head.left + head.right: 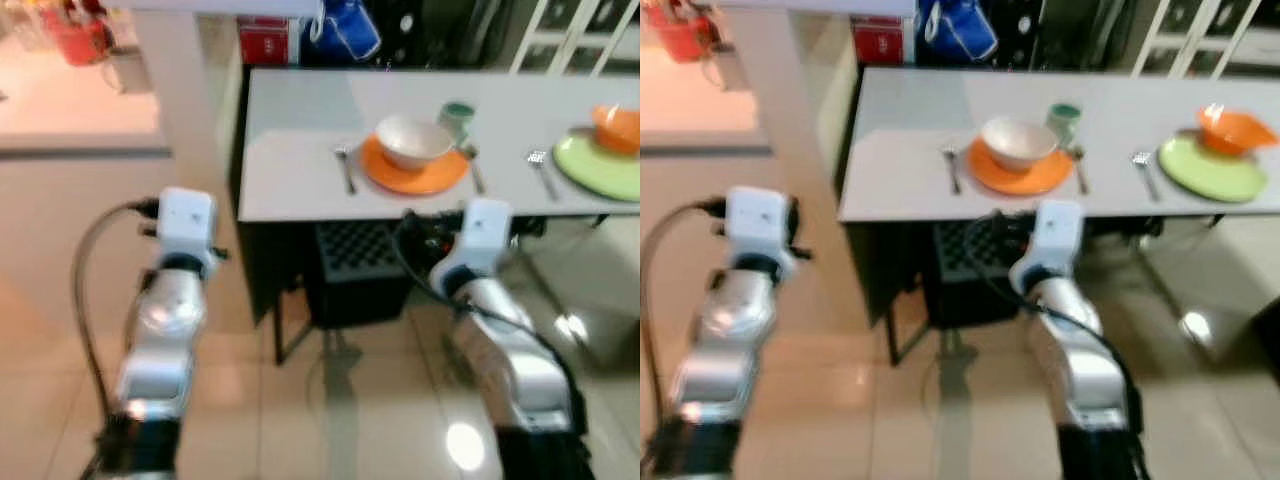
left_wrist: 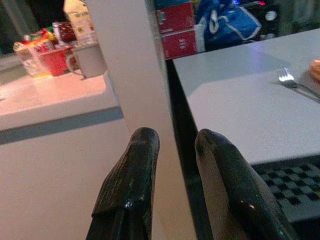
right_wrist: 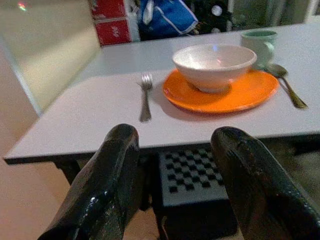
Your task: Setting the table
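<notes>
Nothing legible is showing anywhere: the white marks on the red boxes (image 3: 111, 22) at the table's far left are blurring past reading.

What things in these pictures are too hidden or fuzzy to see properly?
- Green plate: cut off by the left eye view's edge.
- Green cup: partly behind the white bowl in the right wrist view; its contents are hidden.
- Red boxes: print too blurred to read.
- Counter clutter: blurred in the left wrist view.

- Right gripper (image 3: 172, 172): fingers apart, open air between; table (image 3: 90, 115) edge just ahead, below the tips.
- Beyond edge: fork (image 3: 145, 95), orange plate (image 3: 240, 95) w/ bowl (image 3: 214, 65).
- Black crate (image 3: 192, 180) blocks under-table space.
</notes>
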Robot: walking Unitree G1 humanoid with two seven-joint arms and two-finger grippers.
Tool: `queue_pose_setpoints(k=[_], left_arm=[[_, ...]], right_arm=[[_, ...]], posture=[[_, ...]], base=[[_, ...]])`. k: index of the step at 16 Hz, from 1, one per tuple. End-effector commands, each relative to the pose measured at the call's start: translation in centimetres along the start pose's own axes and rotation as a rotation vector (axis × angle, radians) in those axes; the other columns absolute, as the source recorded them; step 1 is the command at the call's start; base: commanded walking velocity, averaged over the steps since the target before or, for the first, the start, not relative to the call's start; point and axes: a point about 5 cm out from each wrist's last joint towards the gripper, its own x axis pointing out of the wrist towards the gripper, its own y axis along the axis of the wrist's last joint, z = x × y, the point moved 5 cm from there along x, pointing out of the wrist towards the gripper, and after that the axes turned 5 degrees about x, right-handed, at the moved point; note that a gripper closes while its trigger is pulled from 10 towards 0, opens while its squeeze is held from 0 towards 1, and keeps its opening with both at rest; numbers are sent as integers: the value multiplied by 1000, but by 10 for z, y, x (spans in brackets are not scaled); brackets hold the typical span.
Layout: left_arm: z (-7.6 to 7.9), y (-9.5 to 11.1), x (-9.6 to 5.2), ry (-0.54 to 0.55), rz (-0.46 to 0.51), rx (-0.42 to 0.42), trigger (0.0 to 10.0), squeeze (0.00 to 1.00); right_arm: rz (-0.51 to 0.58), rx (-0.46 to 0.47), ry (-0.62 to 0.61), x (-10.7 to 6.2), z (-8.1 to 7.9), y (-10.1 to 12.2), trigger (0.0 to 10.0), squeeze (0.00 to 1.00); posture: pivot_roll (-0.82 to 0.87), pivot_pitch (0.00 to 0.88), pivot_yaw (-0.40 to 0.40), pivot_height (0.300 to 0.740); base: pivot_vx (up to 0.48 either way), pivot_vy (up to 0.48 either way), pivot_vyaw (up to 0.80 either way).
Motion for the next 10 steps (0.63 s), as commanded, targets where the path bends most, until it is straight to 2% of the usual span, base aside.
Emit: queue_pose_setpoints(k=[1, 8, 10], left_arm=[[-6, -3, -1, 19, -11, 19, 10000, 0], [-10, -2, -3, 30, -11, 29, 10000, 0], [-10, -2, -5, 43, -12, 27, 10000, 0]], right_arm=[[2, -7, 22, 1, -5, 2, 10000, 0], [-7, -6, 41, -1, -9, 1, 10000, 0], [-25, -4, 53, 4, -10, -4, 10000, 0]], posture=[[-30, 0, -34, 740], [-20, 0, -59, 740], [-4, 0, -65, 740]], base=[[0, 382, 0], [0, 382, 0], [0, 386, 0]])
